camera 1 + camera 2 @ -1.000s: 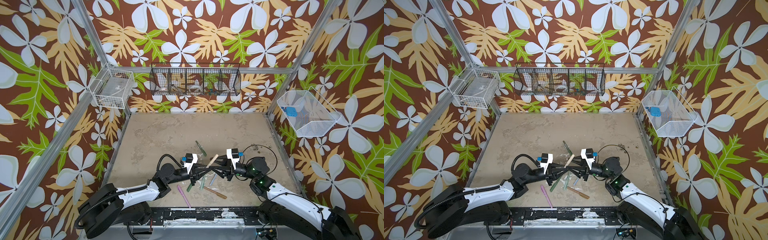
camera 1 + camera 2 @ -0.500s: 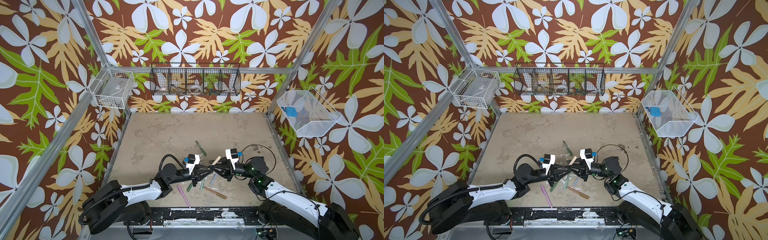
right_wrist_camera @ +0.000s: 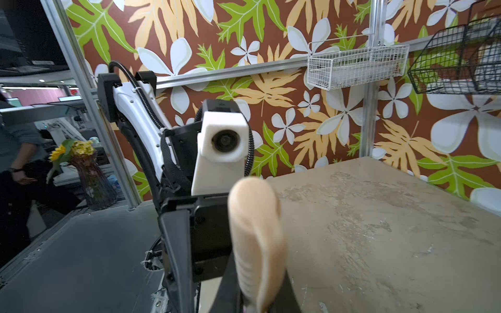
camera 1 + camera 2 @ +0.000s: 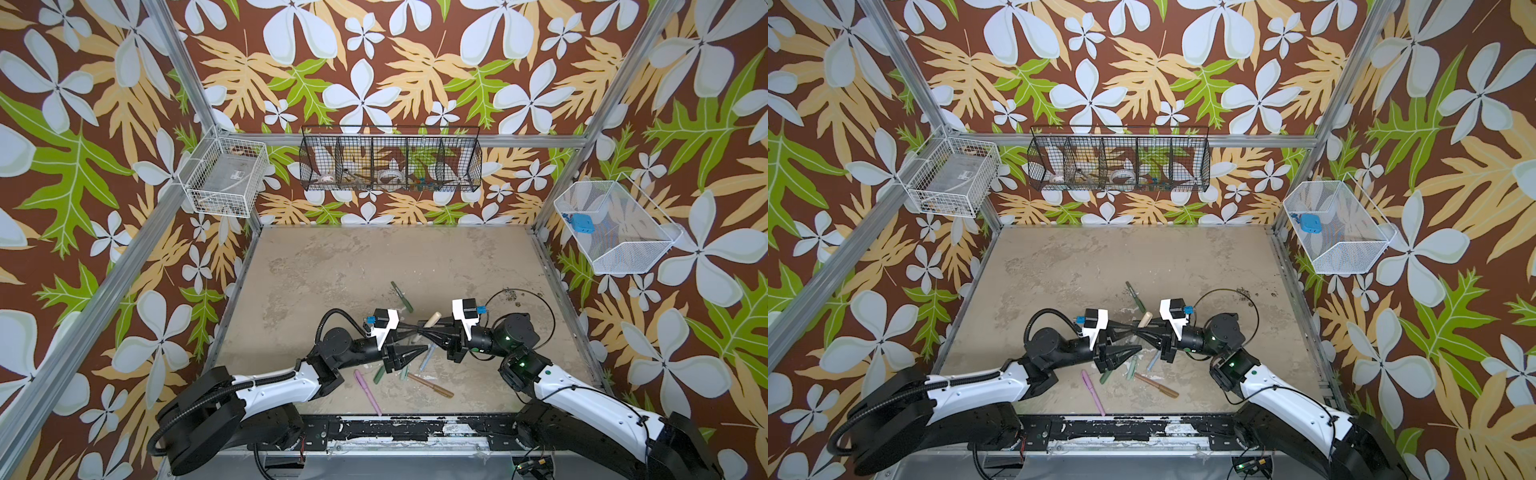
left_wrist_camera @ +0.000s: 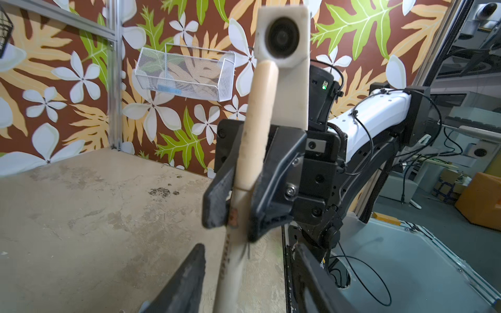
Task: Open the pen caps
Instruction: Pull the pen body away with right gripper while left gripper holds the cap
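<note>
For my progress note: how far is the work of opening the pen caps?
Done: nothing certain; short green pieces on the table may be pulled caps, too small to tell. In hand: the right gripper is shut on the beige pen, its cap on; the left gripper is open around the body. Left: that cap, and probably the full-length pink pen and brown pen.

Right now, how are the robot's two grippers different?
The left gripper is open, fingers apart beside the beige pen; the right gripper is shut on it. The left gripper flanks the pen's thinner part; the right gripper clamps nearer its thick end. Both have black fingers.
</note>
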Robot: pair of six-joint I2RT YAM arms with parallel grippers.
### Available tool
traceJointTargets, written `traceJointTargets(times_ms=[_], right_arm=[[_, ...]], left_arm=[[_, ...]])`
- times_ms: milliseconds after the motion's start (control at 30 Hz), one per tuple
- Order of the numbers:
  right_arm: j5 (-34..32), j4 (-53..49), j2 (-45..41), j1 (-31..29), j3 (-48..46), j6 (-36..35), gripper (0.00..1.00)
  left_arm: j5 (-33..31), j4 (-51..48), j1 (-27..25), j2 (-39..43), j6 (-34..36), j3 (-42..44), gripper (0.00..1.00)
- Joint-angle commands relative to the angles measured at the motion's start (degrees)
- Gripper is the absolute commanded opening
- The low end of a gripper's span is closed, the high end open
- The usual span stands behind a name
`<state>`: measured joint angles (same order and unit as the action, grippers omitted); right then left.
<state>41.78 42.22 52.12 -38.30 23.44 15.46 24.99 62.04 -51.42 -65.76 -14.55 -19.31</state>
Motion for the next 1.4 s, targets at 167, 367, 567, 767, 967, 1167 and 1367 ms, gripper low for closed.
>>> traceJointTargets(times_ms=[167,367,567,767,967,1167,1367], right_arm=[[-20.5,-16.3,2.0,-6.4,5.0,-13.3,0.0],[-24.3,-21.6,9.7,-12.5,10.0,-17.8,0.0],[-24.8,-23.4,11.8,-14.2,11.5,-20.0,0.0],[-21.5,-23.3,11.4,-14.5,11.3,-21.1,0.0],[-20.0,-23.8,11.3,-14.5,11.3,-22.2,0.0],[-19.4,-24.2,11.4,-14.5,11.5,-22.5,0.0],[-18.5,-24.5,11.3,-14.5,11.5,-22.9,0.0]], left_arm=[[-12.5,-3.9,0.0,10.6,3.0,3.3,0.76],[-12.1,-4.9,0.0,11.0,4.0,3.0,0.76],[-14.5,-5.5,0.0,11.6,3.6,3.1,0.73],[-18.8,-6.7,0.0,12.8,3.7,3.5,0.61],[-16.6,-7.6,0.1,12.3,4.2,2.7,0.37],[-12.6,-7.7,0.1,9.8,4.4,1.6,0.32],[-12.0,-8.2,0.2,8.7,4.3,0.9,0.18]])
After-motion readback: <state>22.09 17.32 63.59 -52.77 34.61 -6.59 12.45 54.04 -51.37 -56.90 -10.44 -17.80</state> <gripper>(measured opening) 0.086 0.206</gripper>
